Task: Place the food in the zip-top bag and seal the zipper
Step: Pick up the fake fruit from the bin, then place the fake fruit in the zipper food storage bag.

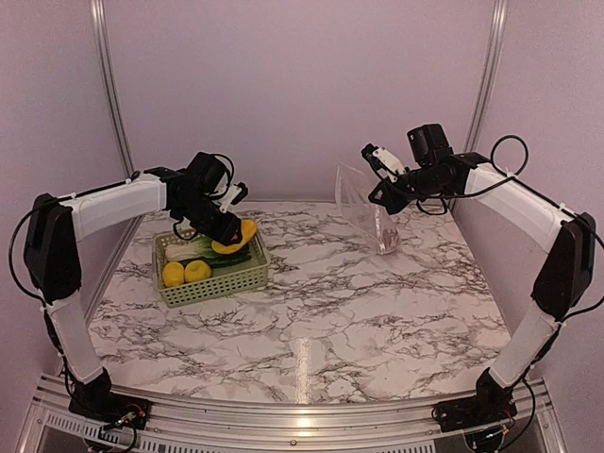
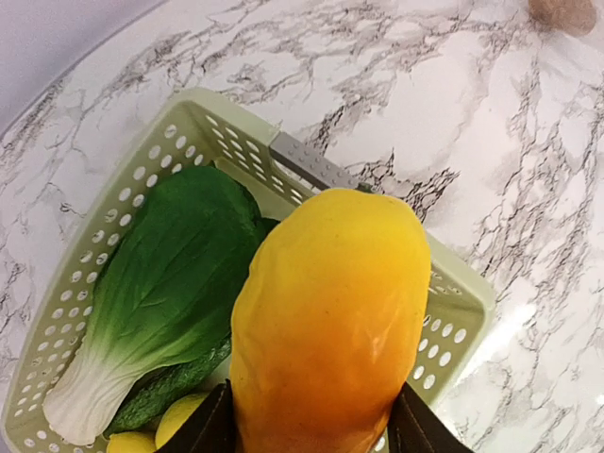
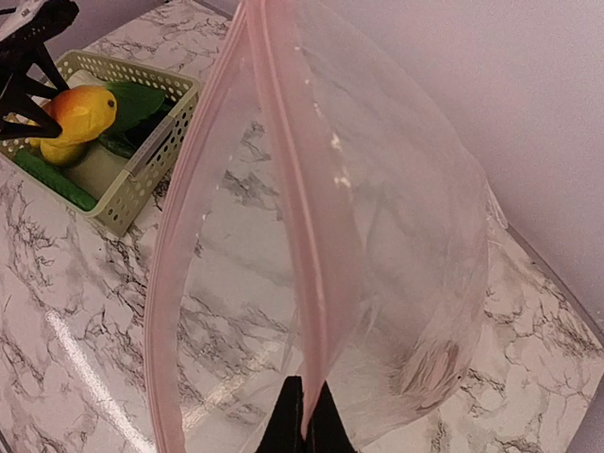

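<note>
Above the basket (image 1: 213, 291), left claw (image 2: 311, 432) pinches the orange-yellow fruit (image 2: 330, 311); right claw (image 3: 304, 417), mostly cropped, apparently pinches the zipper (image 3: 300, 236).

R gripper (image 3: 304, 415) at frame btm, pinching one lip of the zipper (image 3: 300, 236) — zip-top bag (image 3: 406, 226) held upright, mouth gaping. Brown piece (image 3: 429, 370) shows through the bag's low end. Upper left: basket (image 3: 142, 177) on marble table (image 3: 75, 311) w/ orange-yellow fruit (image 3: 80, 113), bok choy (image 3: 137, 102), cucumber (image 3: 52, 179).
</note>
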### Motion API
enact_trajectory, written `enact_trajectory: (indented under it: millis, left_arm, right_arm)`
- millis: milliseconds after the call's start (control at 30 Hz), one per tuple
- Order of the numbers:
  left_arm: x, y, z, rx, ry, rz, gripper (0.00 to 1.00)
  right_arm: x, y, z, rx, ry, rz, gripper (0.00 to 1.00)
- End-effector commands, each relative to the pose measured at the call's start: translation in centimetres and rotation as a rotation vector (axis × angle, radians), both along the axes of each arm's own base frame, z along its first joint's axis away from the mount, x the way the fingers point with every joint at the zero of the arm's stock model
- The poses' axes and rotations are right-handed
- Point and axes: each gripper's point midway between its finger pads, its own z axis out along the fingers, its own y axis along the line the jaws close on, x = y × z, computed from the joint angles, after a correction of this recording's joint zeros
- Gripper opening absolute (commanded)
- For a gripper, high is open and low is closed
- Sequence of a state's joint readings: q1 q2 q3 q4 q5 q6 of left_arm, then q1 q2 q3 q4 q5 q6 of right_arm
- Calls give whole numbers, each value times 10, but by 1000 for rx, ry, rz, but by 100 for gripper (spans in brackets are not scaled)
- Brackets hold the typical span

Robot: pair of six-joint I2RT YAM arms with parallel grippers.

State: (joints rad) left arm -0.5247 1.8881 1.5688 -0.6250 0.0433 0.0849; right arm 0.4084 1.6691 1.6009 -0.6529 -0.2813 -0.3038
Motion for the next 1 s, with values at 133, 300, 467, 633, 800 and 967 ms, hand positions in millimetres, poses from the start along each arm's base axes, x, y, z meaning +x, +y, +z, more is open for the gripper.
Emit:
enact_trajectory:
  millis: [133, 300, 467, 633, 800, 967]
  left_arm:
    - [-24, -15, 75, -255, -57, 122, 40]
    - [-54, -67, 134, -551, -115, 74, 38]
    - [-85, -121, 176, -800, -88, -16, 33]
    - [-99, -164, 180, -948, 16, -44, 28]
    - [-88, -189, 166, -994, 87, 11, 20]
    - [-73, -209, 147, -1018, 172, 68, 17]
  right_arm:
    - [2, 2, 4, -9, -1, -13, 0]
    - [4, 13, -4, -37, 15, 6, 0]
    - [0, 31, -16, -60, 39, 37, 0]
    - [-3, 45, -15, -73, 36, 55, 0]
    - [-7, 55, -8, -54, 44, 78, 0]
    - [-10, 57, 0, -33, 47, 87, 0]
